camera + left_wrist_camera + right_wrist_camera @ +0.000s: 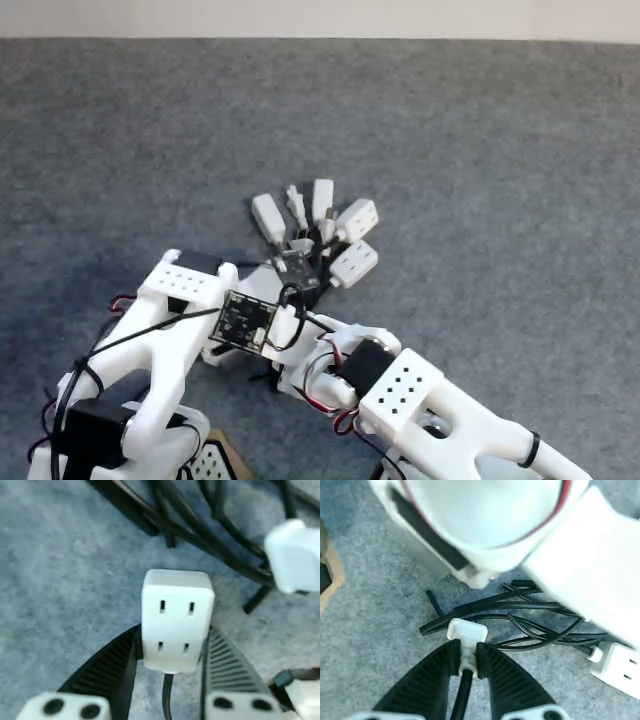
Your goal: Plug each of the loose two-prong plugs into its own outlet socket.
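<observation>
Right tool [467, 656] clamps the white plastic plug [466, 631] lengthwise; left tool [171, 641] opens around the white plastic socket block [176, 611], slots exposed.

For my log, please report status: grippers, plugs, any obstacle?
Left gripper opening around outlet socket. Right gripper shut on plug. Tangled black cords beside plug.

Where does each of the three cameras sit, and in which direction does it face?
High view: fixed above the table, facing down; two arms stand at the lower edge, by the plug cluster.
Left wrist view: on the left wrist, facing along the left gripper, opening around an outlet socket.
Right wrist view: on the right wrist, facing along the right gripper, shut on a white plug; the other arm's white body is close ahead.
Shared: both wrist views show the black cables.
</observation>
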Controlling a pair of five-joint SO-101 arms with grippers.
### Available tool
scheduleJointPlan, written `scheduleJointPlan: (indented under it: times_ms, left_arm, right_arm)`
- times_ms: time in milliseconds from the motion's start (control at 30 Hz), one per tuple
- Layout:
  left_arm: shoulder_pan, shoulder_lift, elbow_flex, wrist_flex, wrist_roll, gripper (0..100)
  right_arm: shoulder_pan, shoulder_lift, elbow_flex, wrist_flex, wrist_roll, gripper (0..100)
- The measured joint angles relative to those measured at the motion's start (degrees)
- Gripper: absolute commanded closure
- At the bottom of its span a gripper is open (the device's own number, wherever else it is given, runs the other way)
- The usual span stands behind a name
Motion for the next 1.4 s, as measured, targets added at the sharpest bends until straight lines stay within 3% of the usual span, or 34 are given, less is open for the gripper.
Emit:
scheduleJointPlan:
  times_ms: [200,533,833,933,1067,1400]
  left_arm:
    - [-3.2,-5.1,0.0,-1.5,2.5,65]
    - [-3.5,-24.9,0.0,7.6,3.8,66]
    - [-7.3,-27.0,-8.3,8.6,21.8,70]
    - [-12.0,-24.2,-13.9,8.6,26.4,70]
    - [-23.0,-18.4,-21.4,7.6,27.8,70]
    - [-53.4,7.0,-29.6,-3.2,28.0,70]
  right_arm:
    - [-0.7,0.0,0.0,0.0,0.0,99.2]
    - [-1.0,0.0,0.0,0.5,0.0,99.2]
    - [-1.0,5.9,-14.0,16.9,2.7,99.2]
    - [-1.0,12.1,-22.5,20.7,6.4,99.2]
    - [-1.0,19.0,-30.6,21.1,13.0,99.2]
    - [-1.8,24.4,-33.7,11.1,27.2,99.2]
